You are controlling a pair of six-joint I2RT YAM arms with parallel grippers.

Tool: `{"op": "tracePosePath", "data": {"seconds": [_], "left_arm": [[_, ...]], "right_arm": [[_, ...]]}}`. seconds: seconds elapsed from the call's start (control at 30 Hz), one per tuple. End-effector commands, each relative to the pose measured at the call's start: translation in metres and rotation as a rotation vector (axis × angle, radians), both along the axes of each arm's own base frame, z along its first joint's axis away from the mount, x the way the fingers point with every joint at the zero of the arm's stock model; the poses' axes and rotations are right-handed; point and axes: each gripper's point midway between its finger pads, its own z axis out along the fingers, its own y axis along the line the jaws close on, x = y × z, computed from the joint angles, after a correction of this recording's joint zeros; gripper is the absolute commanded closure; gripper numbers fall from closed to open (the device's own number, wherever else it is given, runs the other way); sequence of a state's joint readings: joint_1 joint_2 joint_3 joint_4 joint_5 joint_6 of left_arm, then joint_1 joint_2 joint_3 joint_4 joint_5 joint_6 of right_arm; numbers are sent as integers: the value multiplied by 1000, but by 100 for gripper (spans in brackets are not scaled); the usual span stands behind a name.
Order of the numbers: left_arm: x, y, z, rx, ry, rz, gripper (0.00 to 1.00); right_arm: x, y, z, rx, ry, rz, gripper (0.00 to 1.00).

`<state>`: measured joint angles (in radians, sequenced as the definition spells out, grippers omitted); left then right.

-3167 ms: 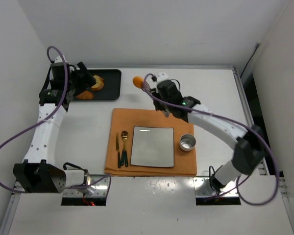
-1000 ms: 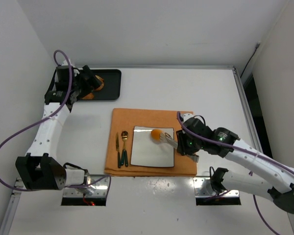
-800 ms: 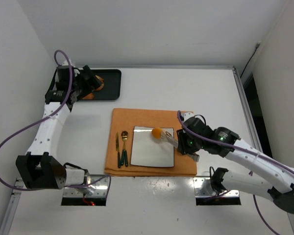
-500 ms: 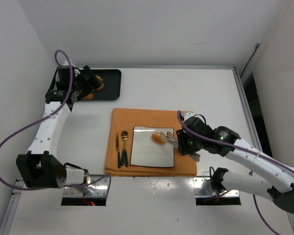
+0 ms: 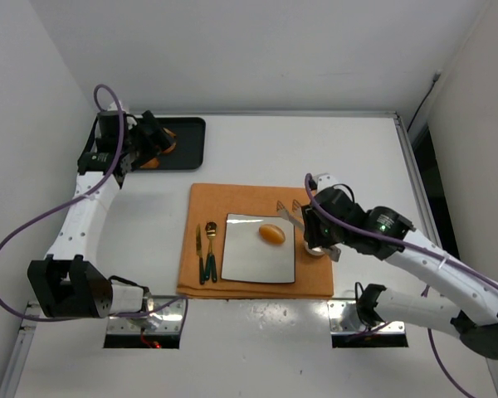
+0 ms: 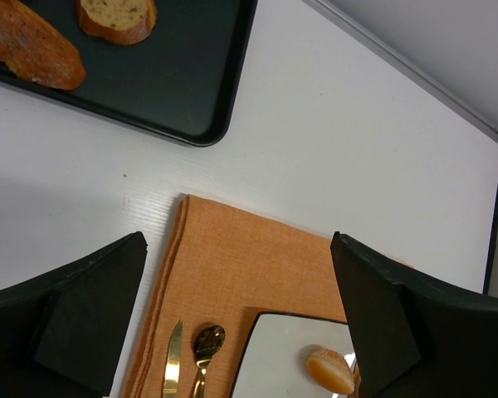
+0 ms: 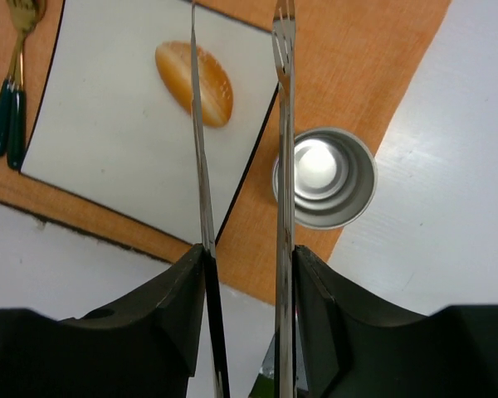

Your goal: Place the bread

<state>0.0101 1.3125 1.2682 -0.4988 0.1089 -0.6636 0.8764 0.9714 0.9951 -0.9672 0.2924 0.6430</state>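
At the far left of the worktop (image 5: 340, 157), the left fingers (image 6: 83, 307) hang spread wide, empty, above the black tray (image 5: 187, 133) with its browner pieces (image 6: 33, 54). Centre, on the orange mat (image 5: 232, 199): bread (image 5: 271, 234) now lies on the square plate (image 5: 245, 261), released. The right hand's tongs have let go, stand apart, drawn back beside the metal cup (image 7: 324, 178). Placement looks done; only retreat remains.

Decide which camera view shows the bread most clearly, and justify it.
The right wrist view: the bread is large and sharp on the plate, though one thin arm of the tongs crosses it. The top external view shows it whole but small; the left wrist view catches it tiny at the bottom edge.
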Motion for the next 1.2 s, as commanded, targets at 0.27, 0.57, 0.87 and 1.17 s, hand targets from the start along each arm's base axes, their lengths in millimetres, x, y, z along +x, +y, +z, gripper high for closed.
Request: {"op": "tracePosePath", "data": {"seconds": [0.27,0.57,0.87,1.17], "left_arm": [[6,-8,3,-13,-27,-21,0],[6,-12,3,-23,-27,-38,0],[8,-9,-1,-10,-17,-34,0],[13,-8,-14,-6,17,-26,0]], "right_arm": [[131,30,61,-152,-400,-184,54],[264,-21,68,-240,-524,-404,54],[308,-148,12,-215,-436,-660,54],[334,-221,-35,-281,-396,-806,54]]}}
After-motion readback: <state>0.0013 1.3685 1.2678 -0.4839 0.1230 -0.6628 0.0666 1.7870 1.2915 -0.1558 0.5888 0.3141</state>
